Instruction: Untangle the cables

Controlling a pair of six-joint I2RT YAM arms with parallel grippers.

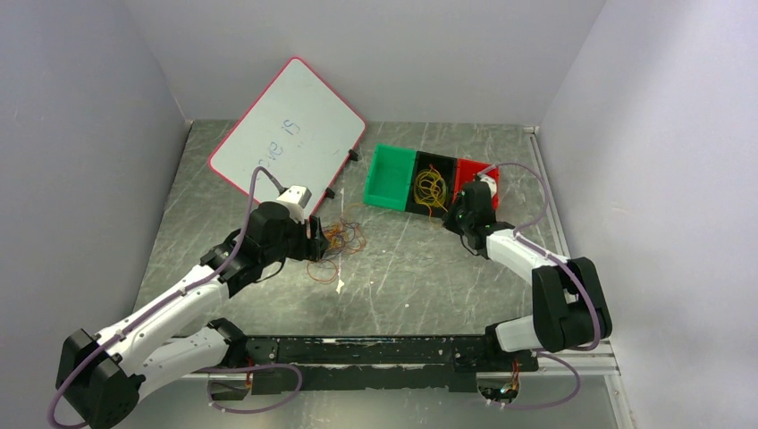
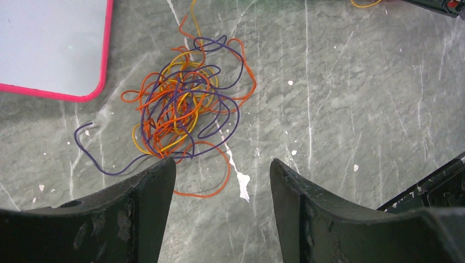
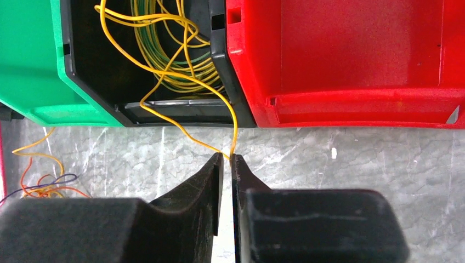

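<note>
A tangle of cables (image 2: 186, 104) in orange, yellow and purple lies on the grey table, also seen from above (image 1: 338, 239). My left gripper (image 2: 222, 167) hovers just in front of the tangle, open, with nothing between its fingers. One orange loop reaches toward its left finger. A yellow cable (image 3: 234, 126) runs out of the black bin (image 3: 98, 71) over its front wall and down to my right gripper (image 3: 227, 156), whose tips are shut on it. More yellow cable coils lie inside that bin (image 1: 432, 189). The right gripper (image 1: 453, 219) sits just in front of the bins.
A green bin (image 1: 389, 174) and a red bin (image 1: 472, 174) flank the black one at the back right. A pink-rimmed whiteboard (image 1: 286, 125) leans at the back left, close to the tangle. Grey walls enclose the table on three sides.
</note>
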